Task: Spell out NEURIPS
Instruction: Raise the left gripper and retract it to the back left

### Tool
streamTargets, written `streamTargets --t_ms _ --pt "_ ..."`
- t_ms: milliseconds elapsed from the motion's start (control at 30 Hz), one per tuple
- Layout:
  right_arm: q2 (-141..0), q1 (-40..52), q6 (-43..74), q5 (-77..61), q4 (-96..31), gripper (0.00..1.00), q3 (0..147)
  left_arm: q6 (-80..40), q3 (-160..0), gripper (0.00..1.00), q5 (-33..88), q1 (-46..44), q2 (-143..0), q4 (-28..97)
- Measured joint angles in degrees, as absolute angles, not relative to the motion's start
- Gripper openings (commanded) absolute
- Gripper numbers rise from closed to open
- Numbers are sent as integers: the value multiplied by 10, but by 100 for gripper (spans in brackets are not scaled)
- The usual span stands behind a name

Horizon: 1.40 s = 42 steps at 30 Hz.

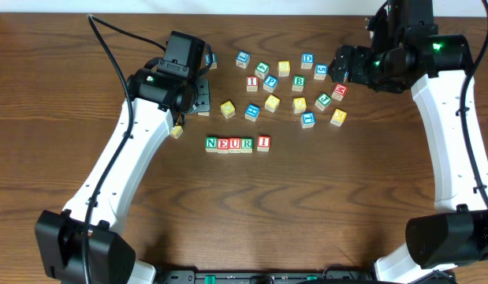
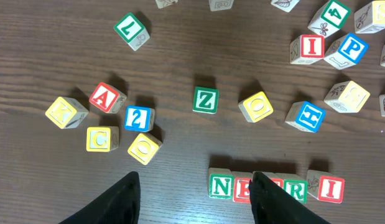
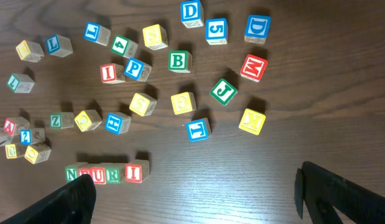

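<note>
Five cubes stand in a row on the table reading green N (image 1: 211,143), red E (image 1: 223,143), red U (image 1: 235,143), green R (image 1: 247,143) and red I (image 1: 263,143). In the left wrist view my right finger (image 2: 273,199) covers the U and part of the E between N (image 2: 221,185) and R (image 2: 296,190). A blue P cube (image 1: 270,82) (image 3: 135,68) lies loose behind the row beside a second red I (image 3: 109,73). My left gripper (image 2: 195,176) hovers open and holds nothing. My right gripper (image 3: 192,180) stands wide open over bare wood, right of the row.
Loose cubes are scattered behind the row: green Z (image 2: 205,99), red A (image 2: 104,98), blue H (image 2: 306,116), green B (image 3: 178,60), red M (image 3: 253,67), blue D (image 3: 257,27) and several yellow-faced ones (image 1: 272,103). One yellow cube (image 1: 176,132) sits by the left arm.
</note>
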<state>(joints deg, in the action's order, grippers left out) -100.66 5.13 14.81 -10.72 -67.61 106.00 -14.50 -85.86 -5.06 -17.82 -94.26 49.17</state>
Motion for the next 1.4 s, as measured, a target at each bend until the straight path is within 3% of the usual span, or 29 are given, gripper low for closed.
streamTargets --t_ms 933,1400 --pt "-1009 69 148 -107 -666 97 1060 -145 -859 55 -51 -178 -943 479" --pt "-1009 77 148 -107 -662 99 1060 -143 -870 45 -48 -177 -947 448"
